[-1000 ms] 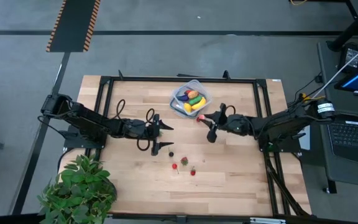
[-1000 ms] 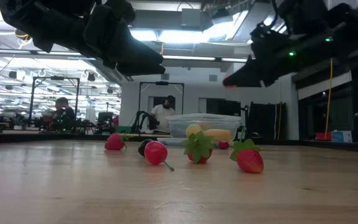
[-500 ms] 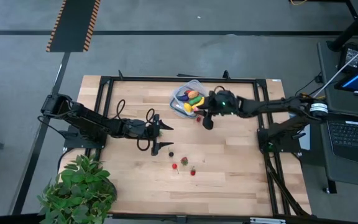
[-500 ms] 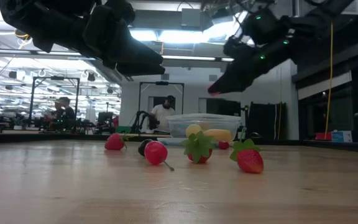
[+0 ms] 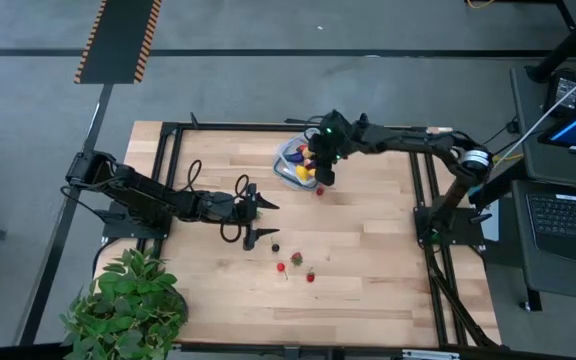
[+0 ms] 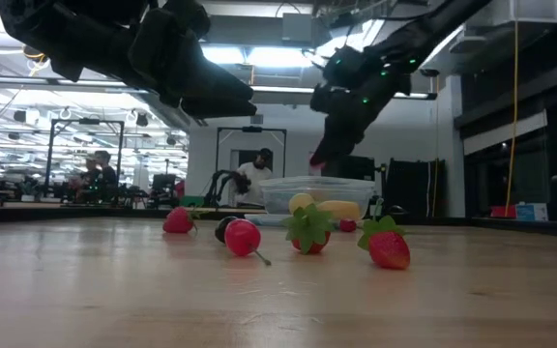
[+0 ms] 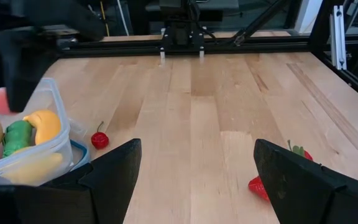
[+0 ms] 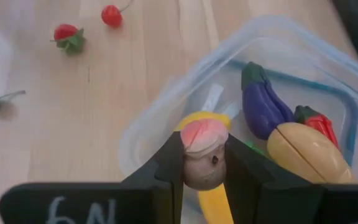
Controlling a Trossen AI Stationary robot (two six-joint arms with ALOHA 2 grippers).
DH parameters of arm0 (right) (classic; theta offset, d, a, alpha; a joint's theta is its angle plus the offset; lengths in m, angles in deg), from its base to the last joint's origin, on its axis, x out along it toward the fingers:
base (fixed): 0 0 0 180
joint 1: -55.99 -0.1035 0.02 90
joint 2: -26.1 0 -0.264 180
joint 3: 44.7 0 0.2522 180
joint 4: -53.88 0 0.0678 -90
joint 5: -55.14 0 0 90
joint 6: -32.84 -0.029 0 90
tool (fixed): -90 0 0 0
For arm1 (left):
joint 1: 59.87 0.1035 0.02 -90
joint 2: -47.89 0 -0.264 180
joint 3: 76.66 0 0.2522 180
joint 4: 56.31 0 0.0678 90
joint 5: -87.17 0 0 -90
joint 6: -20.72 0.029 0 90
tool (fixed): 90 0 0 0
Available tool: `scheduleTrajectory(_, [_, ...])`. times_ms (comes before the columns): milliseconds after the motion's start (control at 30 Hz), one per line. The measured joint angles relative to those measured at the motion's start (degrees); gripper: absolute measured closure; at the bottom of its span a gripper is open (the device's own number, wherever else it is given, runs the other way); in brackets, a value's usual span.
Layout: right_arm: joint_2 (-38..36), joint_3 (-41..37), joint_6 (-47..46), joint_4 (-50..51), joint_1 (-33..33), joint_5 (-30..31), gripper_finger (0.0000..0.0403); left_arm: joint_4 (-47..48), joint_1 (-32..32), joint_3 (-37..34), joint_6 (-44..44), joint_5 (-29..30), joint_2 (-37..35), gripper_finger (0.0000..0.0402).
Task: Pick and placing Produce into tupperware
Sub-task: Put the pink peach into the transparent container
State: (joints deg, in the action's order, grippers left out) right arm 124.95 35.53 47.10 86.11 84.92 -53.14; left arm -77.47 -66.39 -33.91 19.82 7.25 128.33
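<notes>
The tupperware [image 5: 301,160] stands near the table's far edge with a purple eggplant [image 8: 263,106], a red pepper [image 8: 316,119], a yellow banana [image 8: 211,200] and other pieces inside. My right gripper [image 5: 320,172] hovers over its inside, shut on a small pink-and-tan produce piece [image 8: 202,152]. My left gripper [image 5: 265,220] waits open above mid-table, touching nothing. Loose on the wood lie strawberries [image 5: 296,259], a red cherry [image 5: 281,266], a dark cherry [image 5: 275,247], and one more red cherry [image 5: 320,189] by the tupperware. My right gripper pinches the pink-and-tan piece [image 8: 204,163] between its two fingers [image 8: 170,167], one on either side of it. The fingers slant down from the table's right side. The piece is lifted clear, above the produce inside the tupperware.
A leafy potted plant [image 5: 128,305] stands at the table's near left corner. A black frame [image 5: 288,127] runs along the table's edges. Bare wood [image 7: 229,106] lies between the loose berries and the right edge. People show in the room beyond the table [image 6: 255,174].
My right gripper has moved left and toward the far edge, from mid-table to above the tupperware's inside, and tipped its fingers downward. It stayed shut on the pink piece throughout. The loose produce has not moved.
</notes>
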Motion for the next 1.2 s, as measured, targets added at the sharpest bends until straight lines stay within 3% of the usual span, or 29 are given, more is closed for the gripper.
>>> scheduleTrajectory(200, [7.07,9.44,1.5,9.62,2.77,-4.8,0.0319,0.13,0.0,0.0,0.0,0.01,-0.01,0.0096])
scheduleTrajectory(433, [13.62,16.45,4.24,18.81,3.3,-5.38,0.0319,0.21,0.0,0.0,0.0,0.0,0.0,0.0096])
scheduleTrajectory(1100, [14.97,17.28,4.33,24.31,2.99,-5.43,0.0318,0.23,1.38,0.0,0.0,0.31,0.0,0.0096])
scheduleTrajectory(1200, [14.97,17.28,4.12,24.28,2.99,-5.77,0.0284,0.23,1.38,0.0,0.0,0.31,-0.01,0.0096])
